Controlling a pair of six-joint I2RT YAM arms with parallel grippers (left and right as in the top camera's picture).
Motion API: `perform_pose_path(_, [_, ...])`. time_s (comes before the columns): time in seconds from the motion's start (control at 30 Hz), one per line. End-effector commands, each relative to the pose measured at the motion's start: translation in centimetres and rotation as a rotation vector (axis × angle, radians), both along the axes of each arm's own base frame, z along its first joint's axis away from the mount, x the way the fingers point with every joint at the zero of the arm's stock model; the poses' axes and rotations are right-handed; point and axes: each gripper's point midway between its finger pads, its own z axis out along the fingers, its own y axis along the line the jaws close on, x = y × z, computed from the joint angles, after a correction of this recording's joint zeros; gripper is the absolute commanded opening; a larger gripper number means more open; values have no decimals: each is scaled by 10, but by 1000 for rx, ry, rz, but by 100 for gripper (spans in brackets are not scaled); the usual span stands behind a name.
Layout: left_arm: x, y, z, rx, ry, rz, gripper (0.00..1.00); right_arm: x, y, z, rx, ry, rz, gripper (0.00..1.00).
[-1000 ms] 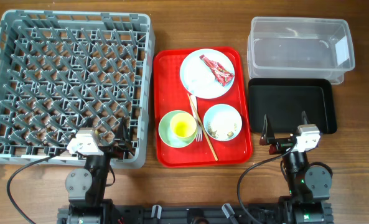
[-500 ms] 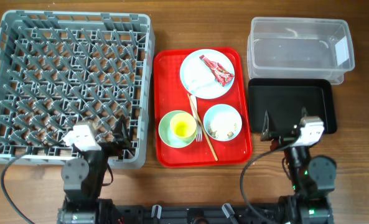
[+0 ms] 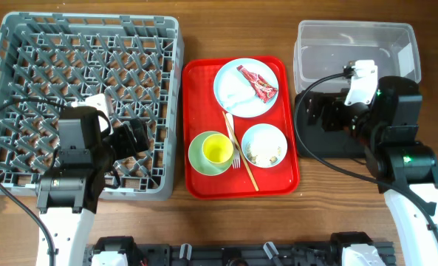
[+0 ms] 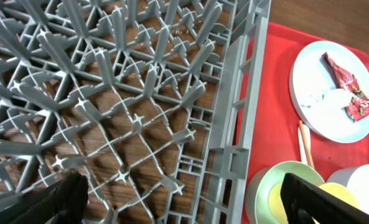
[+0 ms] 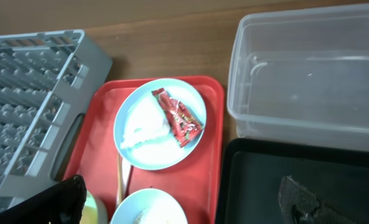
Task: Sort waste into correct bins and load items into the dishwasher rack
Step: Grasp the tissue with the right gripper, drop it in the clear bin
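The grey dishwasher rack (image 3: pixel 78 103) stands at the left. On a red tray, a pale-blue plate (image 3: pixel 247 103) holds a red wrapper (image 3: pixel 258 83) and a white tissue (image 3: pixel 235 92). A pale-green bowl (image 3: pixel 198 151) holds a yellow cup (image 3: pixel 217 152). A pale-blue bowl (image 3: pixel 264 145) holds food scraps. Chopsticks (image 3: pixel 239 151) and a fork (image 3: pixel 235 159) lie between the bowls. The clear tub (image 3: pixel 355 55) and black tray (image 3: pixel 385 125) are at the right. My left gripper (image 3: pixel 134 139) is open and empty over the rack's right side (image 4: pixel 140 93). My right gripper (image 3: pixel 318 112) is open and empty over the black tray (image 5: pixel 265 174).
The flat red tray (image 3: pixel 200 81) lies between the rack and the bins. The right wrist view shows the plate (image 5: pixel 159 140), wrapper (image 5: pixel 178 117), clear tub (image 5: pixel 308 74) and rack corner (image 5: pixel 28 106). Bare wooden table runs along the front edge.
The right arm has risen and swung forward. The left gripper still hangs over the rack, the right now over the black tray. No object has moved.
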Motion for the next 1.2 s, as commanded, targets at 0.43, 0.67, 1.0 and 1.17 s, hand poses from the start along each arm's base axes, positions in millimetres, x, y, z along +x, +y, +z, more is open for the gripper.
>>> perform_pose_path(0.43, [6,-5,17,-21,-58,-15,100,110,125,22,-14,151,-2,100])
perform_pose_path(0.67, [6,-5,16,-21,-57,-15,100,103,157,-152,-27,614,-201,100])
perform_pose_path(1.0, [3,-5,14,-22,-41,-15,100,96,156,-239,-37,782,-329,82])
perform_pose_path(1.17, [2,-5,13,-22,-35,-15,100,107,156,-237,-32,736,-337,38])
